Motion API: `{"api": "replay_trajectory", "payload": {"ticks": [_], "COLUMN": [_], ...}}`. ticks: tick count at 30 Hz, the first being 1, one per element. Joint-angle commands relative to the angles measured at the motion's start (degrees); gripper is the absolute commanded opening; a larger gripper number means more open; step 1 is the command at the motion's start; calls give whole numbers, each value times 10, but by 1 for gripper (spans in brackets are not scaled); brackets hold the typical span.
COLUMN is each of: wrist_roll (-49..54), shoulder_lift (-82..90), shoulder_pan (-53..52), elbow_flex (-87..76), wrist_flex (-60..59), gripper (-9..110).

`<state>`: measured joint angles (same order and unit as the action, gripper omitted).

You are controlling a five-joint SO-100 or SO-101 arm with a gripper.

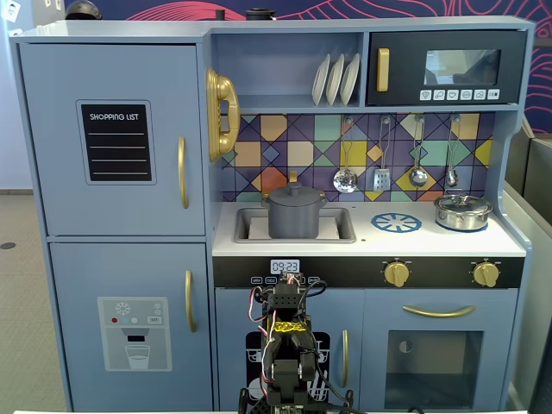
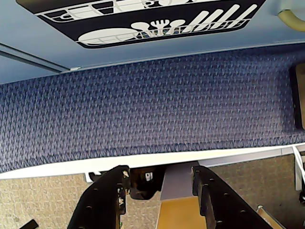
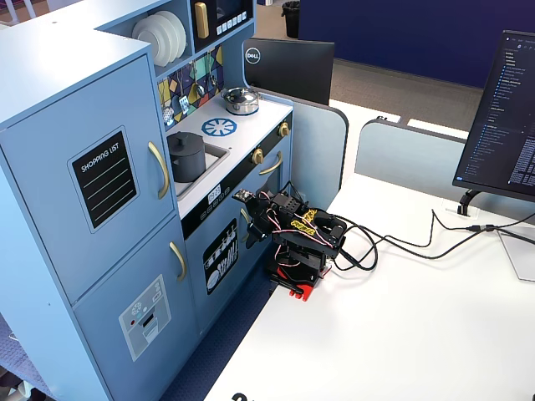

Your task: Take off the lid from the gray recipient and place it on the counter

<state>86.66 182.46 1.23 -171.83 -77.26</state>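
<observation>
- A blue toy kitchen fills a fixed view, with its white counter (image 1: 448, 243) running across the middle, right of a tall cupboard.
- The gray recipient (image 1: 294, 216) stands in the sink basin (image 1: 250, 228) at the counter's left end, with the lid (image 1: 294, 193) sitting closed on top of it.
- In the other fixed view, taken from the side, the same pot (image 3: 185, 157) and lid (image 3: 183, 139) sit in the sink, near the counter's front edge.
- A blue-and-white printed burner (image 1: 396, 222) lies mid-counter, apart from the pot.
- A shiny silver pot (image 1: 462, 211) with its own lid stands at the counter's right end, toward the back.
- The robot arm (image 3: 297, 238) is folded low on a white table, at the table edge nearest the kitchen, below counter height and well apart from the pot.
- The gripper (image 2: 159, 183) shows in the wrist view from the bottom edge: its two dark fingers (image 2: 107, 198) stand apart with nothing between them.
- Beyond the fingers the wrist view shows blue carpet (image 2: 152, 105) and the kitchen's dishwasher-print door (image 2: 143, 21).
- A computer monitor (image 3: 506, 117) stands at the table's far right edge in the side fixed view, with cables trailing to the arm.
</observation>
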Motion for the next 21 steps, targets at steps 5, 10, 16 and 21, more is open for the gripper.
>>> {"api": "replay_trajectory", "payload": {"ticks": [5, 10, 16, 21], "wrist_roll": [1, 1, 2, 53], "shoulder_lift": [-3, -3, -4, -33], "shoulder_pan": [-4, -4, -21, -66], "elbow_flex": [-2, -2, 0, 52], "wrist_flex": [-104, -104, -47, 133], "gripper": [0, 0, 0, 0]}}
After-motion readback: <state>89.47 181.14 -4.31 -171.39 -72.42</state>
